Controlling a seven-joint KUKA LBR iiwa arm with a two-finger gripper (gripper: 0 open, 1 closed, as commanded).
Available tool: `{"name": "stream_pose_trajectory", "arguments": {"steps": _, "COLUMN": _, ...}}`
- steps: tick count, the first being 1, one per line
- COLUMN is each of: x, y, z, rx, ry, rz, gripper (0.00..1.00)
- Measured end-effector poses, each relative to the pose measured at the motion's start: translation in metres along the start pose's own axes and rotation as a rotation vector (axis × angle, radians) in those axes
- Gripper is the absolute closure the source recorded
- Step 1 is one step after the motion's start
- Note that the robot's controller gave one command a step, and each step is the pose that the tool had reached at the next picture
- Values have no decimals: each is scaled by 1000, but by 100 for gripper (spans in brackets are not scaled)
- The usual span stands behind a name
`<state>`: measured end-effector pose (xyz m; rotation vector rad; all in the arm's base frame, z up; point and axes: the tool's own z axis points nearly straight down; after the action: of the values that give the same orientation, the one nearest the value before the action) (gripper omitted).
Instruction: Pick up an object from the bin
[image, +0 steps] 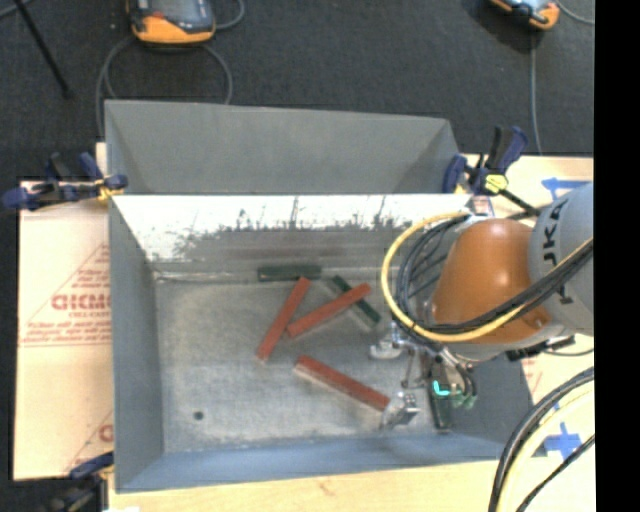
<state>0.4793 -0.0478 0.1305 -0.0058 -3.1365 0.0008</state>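
One red stick (338, 383) lies front-right in the bin (135, 350), its right end just beside my end effector (396, 382), which stands open. Note: straddle that end squarely, seat low, close across the narrow width.

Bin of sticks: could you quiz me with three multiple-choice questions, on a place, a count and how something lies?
1. Where in the bin is the gripper? A far left corner; B right side, near the front; C by the far wall.
2. How many red-brown sticks? A one; B three; C six.
3. The front stick is: A flat on the floor; B upright; C lifted.
B: it is beside the front stick's right end. B: two mid-bin, one in front. A: its length rests on the floor.
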Motion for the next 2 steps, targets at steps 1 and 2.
{"name": "stream_pose_trajectory", "arguments": {"steps": 1, "x": -2, "y": 0, "z": -3, "rx": 1, "ry": -7, "rz": -2, "gripper": 0}}
{"name": "stream_pose_trajectory", "arguments": {"steps": 2, "x": -16, "y": 39, "z": 52, "rx": 1, "ry": -4, "rz": -56, "gripper": 100}}
